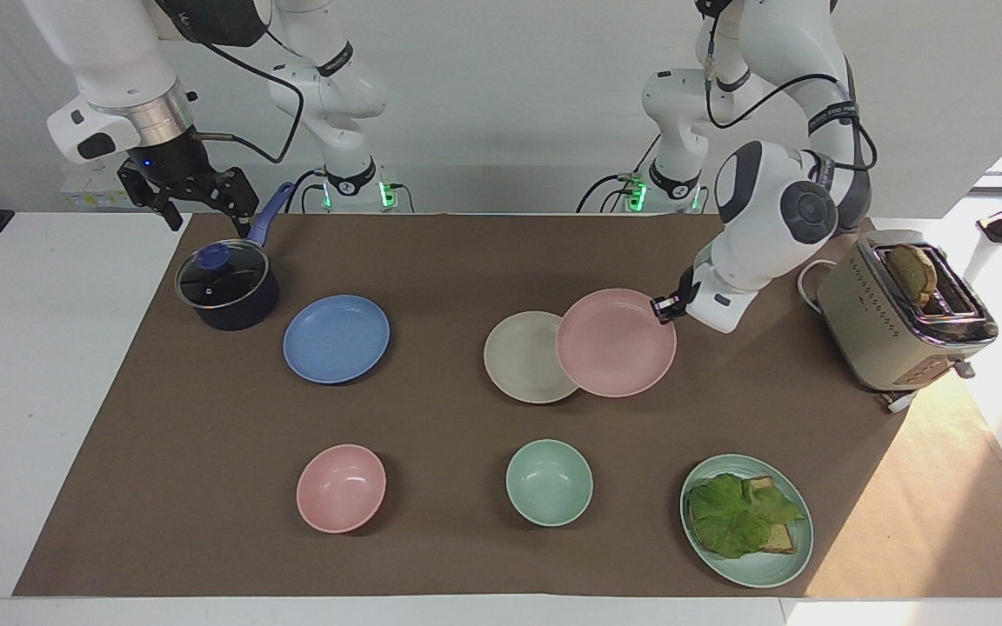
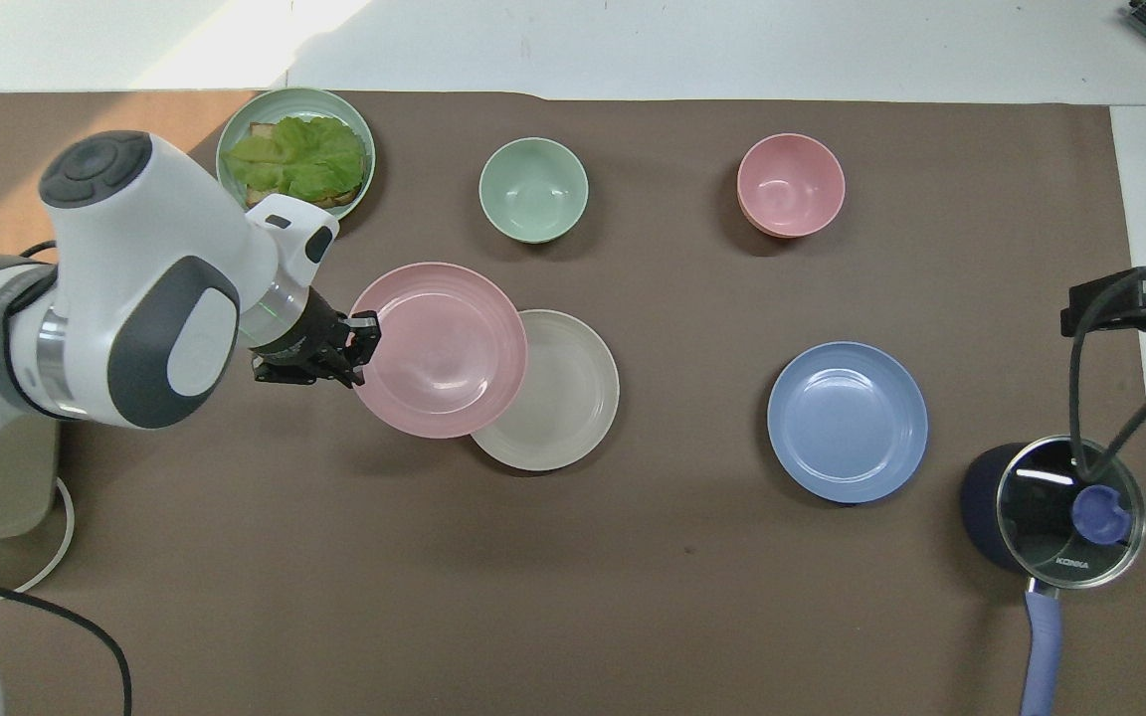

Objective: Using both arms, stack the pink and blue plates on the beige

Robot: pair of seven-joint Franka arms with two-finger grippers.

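pink plate hangs in the air, pinched by its rim at the edge toward the left arm's end of the table, and it overlaps part of the beige plate that lies flat in the middle of the brown mat. left gripper is clamped tight on that rim, its arm reaching in low from its own end of the table. blue plate rests flat on the mat toward the right arm's end, well apart from the beige plate and level with it. right gripper hangs with its fingers spread wide and nothing between them, over the mat's edge close to the dark saucepan with its glass lid and blue handle; this arm waits. the saucepan stands just beside the blue plate, a little nearer to the robots. farther from the robots sits a row of three: a pink bowl, a mint-green bowl, and a mint-green plate carrying toast topped with lettuce. a cream toaster with a slice of bread standing up in its slot sits at the left arm's end of the table, near the mat's edge, with a white cable looped beside it.
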